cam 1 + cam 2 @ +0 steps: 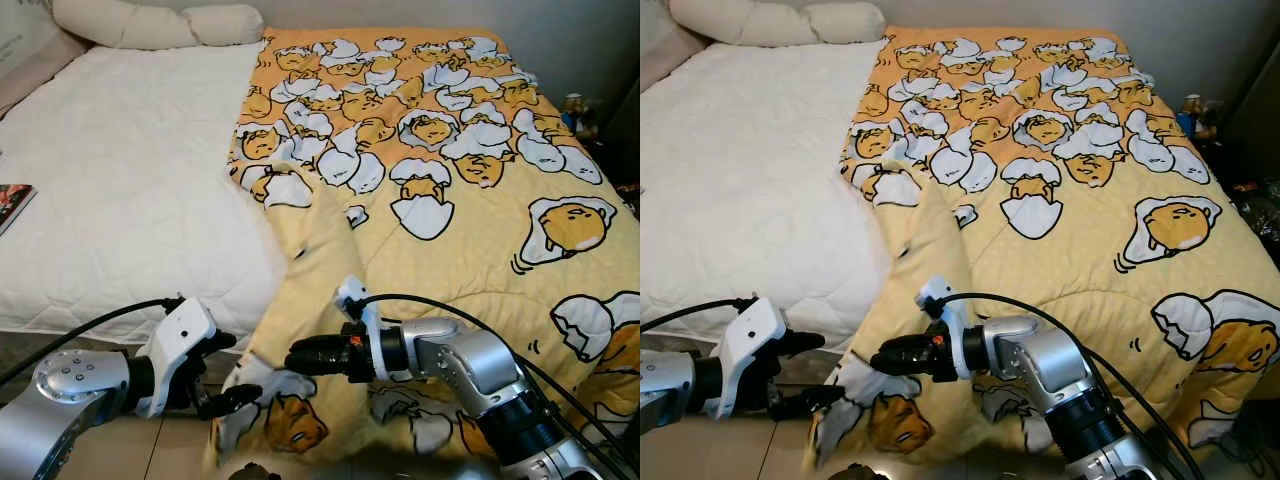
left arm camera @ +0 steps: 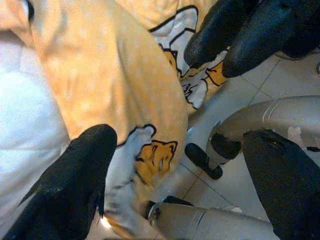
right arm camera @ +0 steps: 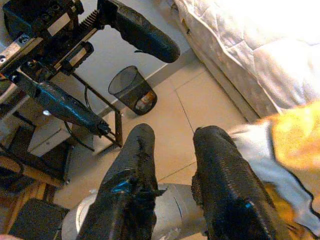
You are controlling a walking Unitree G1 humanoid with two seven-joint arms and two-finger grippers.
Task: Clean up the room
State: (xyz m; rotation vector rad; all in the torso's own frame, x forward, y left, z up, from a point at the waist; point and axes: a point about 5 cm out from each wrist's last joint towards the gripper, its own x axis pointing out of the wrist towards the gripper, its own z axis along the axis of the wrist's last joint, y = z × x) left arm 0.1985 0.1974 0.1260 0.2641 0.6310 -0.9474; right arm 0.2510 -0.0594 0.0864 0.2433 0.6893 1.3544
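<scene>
The left hand (image 1: 222, 372) hung low at the foot of the bed (image 1: 120, 200), off its near corner, with its two black fingers (image 2: 75, 180) spread wide apart. The drooping corner of the yellow blanket (image 1: 430, 180) hung in the gap between them; in the left wrist view one finger lay close against the fabric, but whether it actually touched could not be told, and the fingers were not closed on the cloth.

The right hand (image 1: 300, 357) reached across from the right arm toward that same hanging corner. Its fingers (image 3: 135, 165) stood side by side with only a narrow gap between them. The white-and-yellow edge of the blanket lay just beside one finger in the right wrist view, not between the two, so the hand held nothing that could be seen.

The blanket, printed with egg-yolk cartoon figures, covered the right half of the bed. Its long axis ran from the pillows (image 1: 160, 25) at the head down to the foot, where it spilled over the edge toward the tiled floor (image 3: 200, 105). Its left edge was rumpled and folded back on itself, leaving the white quilted mattress cover (image 1: 110, 160) bare on the left half. A black mesh wastebasket (image 3: 132, 90) stood on the floor by the wall.
</scene>
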